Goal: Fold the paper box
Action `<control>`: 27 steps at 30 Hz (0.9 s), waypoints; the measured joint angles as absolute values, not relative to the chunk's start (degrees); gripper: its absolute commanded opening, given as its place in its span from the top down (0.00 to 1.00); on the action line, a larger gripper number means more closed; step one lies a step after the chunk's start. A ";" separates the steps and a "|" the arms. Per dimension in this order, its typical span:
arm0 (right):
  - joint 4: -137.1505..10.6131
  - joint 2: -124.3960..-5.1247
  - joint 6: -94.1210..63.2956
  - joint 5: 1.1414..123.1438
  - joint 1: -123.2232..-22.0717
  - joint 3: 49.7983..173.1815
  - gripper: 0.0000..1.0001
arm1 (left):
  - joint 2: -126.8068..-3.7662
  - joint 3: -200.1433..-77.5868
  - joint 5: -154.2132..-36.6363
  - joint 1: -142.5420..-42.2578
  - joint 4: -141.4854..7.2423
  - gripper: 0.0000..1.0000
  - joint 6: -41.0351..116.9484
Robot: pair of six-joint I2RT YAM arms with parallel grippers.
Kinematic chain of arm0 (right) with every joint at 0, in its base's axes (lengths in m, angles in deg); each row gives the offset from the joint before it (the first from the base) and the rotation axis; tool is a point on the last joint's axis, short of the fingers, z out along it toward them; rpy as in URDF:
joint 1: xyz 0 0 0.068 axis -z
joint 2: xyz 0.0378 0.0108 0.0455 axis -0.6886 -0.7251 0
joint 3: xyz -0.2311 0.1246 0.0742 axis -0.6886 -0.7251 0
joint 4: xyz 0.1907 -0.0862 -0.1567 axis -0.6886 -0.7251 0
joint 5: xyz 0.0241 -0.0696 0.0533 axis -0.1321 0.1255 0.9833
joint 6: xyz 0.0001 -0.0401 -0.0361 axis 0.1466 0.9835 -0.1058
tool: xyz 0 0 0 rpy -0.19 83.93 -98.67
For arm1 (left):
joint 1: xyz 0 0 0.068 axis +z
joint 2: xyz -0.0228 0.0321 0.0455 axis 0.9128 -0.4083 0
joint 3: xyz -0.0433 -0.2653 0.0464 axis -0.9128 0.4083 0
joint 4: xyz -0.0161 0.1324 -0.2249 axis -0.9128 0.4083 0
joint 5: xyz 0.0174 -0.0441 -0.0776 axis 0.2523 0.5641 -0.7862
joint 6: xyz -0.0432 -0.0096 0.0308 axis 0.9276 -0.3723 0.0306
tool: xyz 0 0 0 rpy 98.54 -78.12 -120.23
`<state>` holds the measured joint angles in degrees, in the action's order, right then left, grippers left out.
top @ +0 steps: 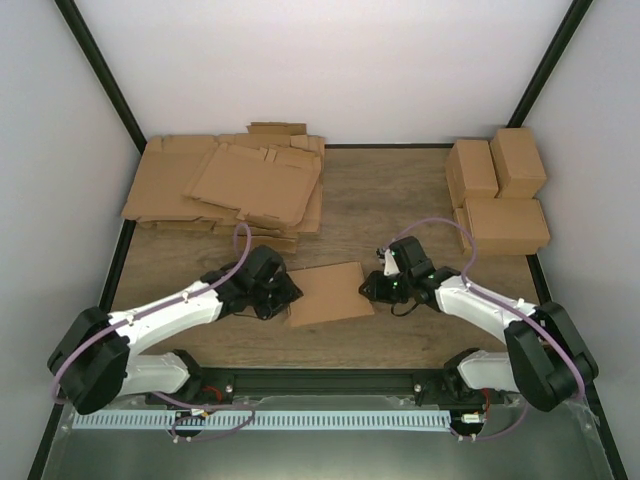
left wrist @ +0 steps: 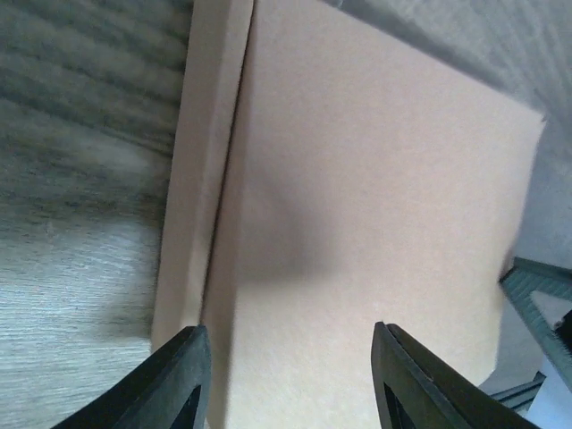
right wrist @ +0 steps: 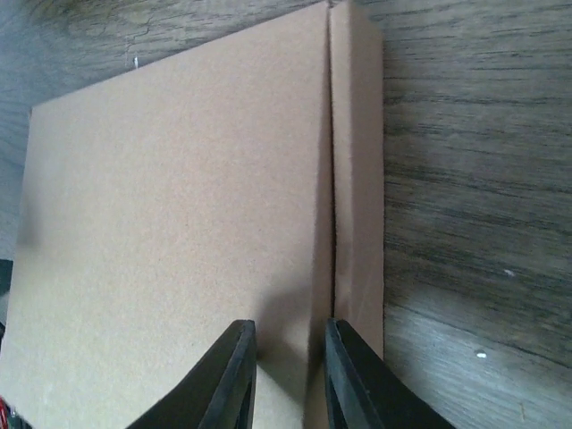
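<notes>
The paper box (top: 325, 293) lies flat on the table between both arms, a plain brown oblong with a narrow side flap. My left gripper (top: 283, 296) sits at its left end. In the left wrist view the box (left wrist: 357, 223) fills the frame, and my left gripper (left wrist: 290, 329) stands open just over it, nothing between its fingers. My right gripper (top: 372, 287) is at the box's right end. In the right wrist view the box (right wrist: 179, 223) shows a slit beside its flap (right wrist: 357, 179). There my right gripper (right wrist: 289, 323) hovers with a narrow gap, holding nothing.
A pile of wide flat cardboard sheets (top: 225, 185) lies at the back left. Three folded brown boxes (top: 497, 195) stand at the back right. The wooden table (top: 400, 200) is bounded by black frame posts and white walls.
</notes>
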<state>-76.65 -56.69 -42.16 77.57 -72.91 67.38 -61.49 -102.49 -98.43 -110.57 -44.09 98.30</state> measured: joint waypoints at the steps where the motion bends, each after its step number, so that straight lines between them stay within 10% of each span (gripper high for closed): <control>1: -77.00 -56.30 -42.14 77.31 -73.04 67.34 0.77 | -61.34 -103.78 -97.53 -110.39 -42.67 0.40 96.88; 15: -79.12 -54.38 -42.05 75.93 -73.24 67.30 0.75 | -54.30 -98.49 -96.53 -107.83 -38.47 0.50 92.22; 27: -79.71 -53.70 -42.09 75.78 -73.26 66.14 0.65 | -58.43 -99.69 -102.76 -101.65 -45.93 0.37 76.42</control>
